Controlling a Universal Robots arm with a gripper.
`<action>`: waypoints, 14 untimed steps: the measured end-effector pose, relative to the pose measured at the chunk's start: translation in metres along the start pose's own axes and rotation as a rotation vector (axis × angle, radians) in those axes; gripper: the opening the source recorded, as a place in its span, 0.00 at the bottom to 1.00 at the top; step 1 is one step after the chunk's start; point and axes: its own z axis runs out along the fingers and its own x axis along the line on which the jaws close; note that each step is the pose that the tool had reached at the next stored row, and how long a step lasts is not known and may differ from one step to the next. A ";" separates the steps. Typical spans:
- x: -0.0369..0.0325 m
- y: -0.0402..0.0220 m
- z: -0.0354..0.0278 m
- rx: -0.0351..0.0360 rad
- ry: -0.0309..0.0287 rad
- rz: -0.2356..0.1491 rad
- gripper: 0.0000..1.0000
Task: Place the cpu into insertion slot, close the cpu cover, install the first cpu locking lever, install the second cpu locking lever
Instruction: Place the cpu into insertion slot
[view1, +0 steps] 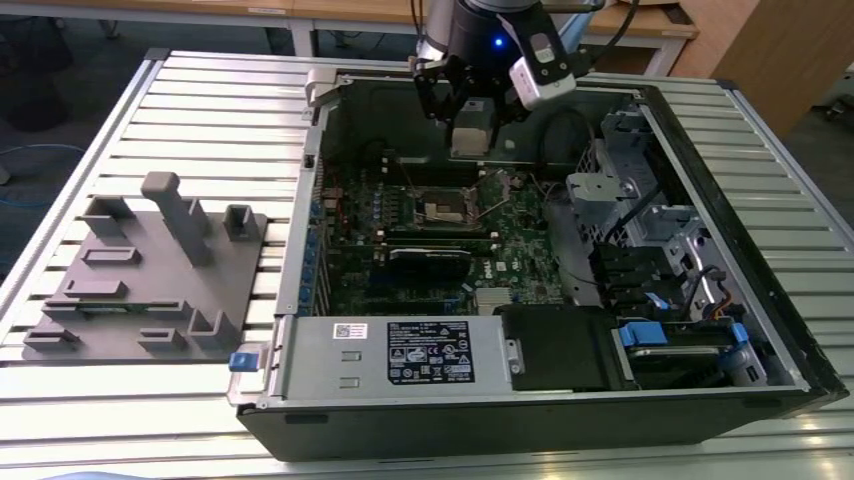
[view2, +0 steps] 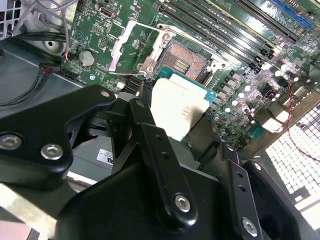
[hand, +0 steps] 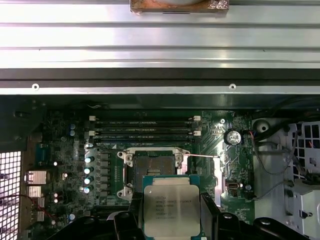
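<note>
My gripper is shut on the cpu, a small square chip with a silver-grey top, and holds it in the air above the open computer case. In the first wrist view the cpu sits between the black fingers, just short of the insertion slot. The insertion slot is bare, with its dark contact field showing. The cpu cover is swung open beside it. A thin locking lever sticks out at one side of the socket. In the exterior view the insertion slot lies below the gripper.
Long black memory slots run beside the socket. The case wall is close behind the gripper, and drive bays with cables fill the exterior view's right. A labelled power supply lies at the front. A grey fixture plate rests on the slatted table.
</note>
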 end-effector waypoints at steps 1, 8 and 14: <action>0.0000 0.0000 0.0002 -0.0001 0.0000 0.000 0.54; 0.0006 -0.0002 0.0020 0.0001 -0.0006 0.000 0.54; 0.0009 -0.0003 0.0027 0.0001 -0.0007 0.000 0.54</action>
